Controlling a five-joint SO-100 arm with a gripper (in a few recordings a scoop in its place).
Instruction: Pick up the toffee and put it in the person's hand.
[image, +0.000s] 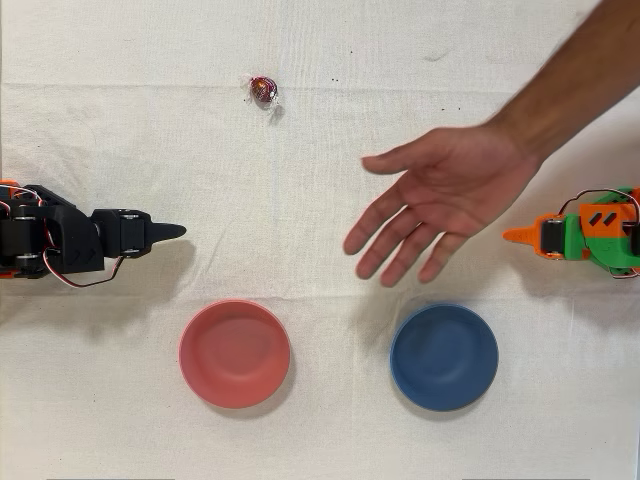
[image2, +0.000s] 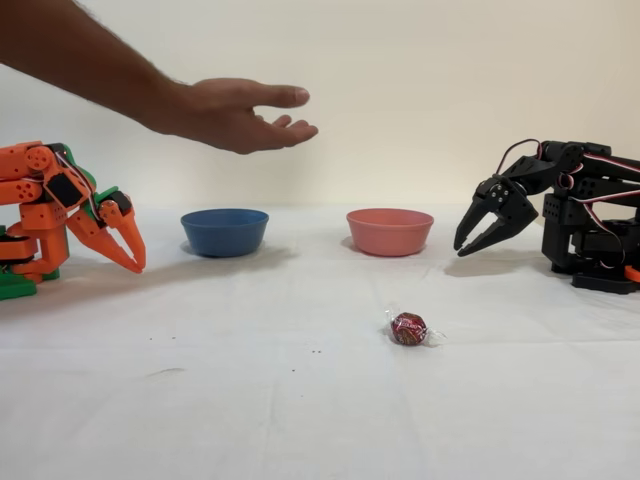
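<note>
Overhead view puts the toffee (image: 263, 91) near the table's far edge, untouched; the claw (image2: 473, 238) hangs shut, empty. Best approach: descend straight over the foil body, avoiding the twisted ends.

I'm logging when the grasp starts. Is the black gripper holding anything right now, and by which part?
Nothing is held. The gripper hangs shut, and the toffee lies apart on the cloth.

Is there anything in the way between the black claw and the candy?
No. In the overhead view, only bare white cloth lies between the black claw and the candy. The side view shows the same empty stretch.
</note>
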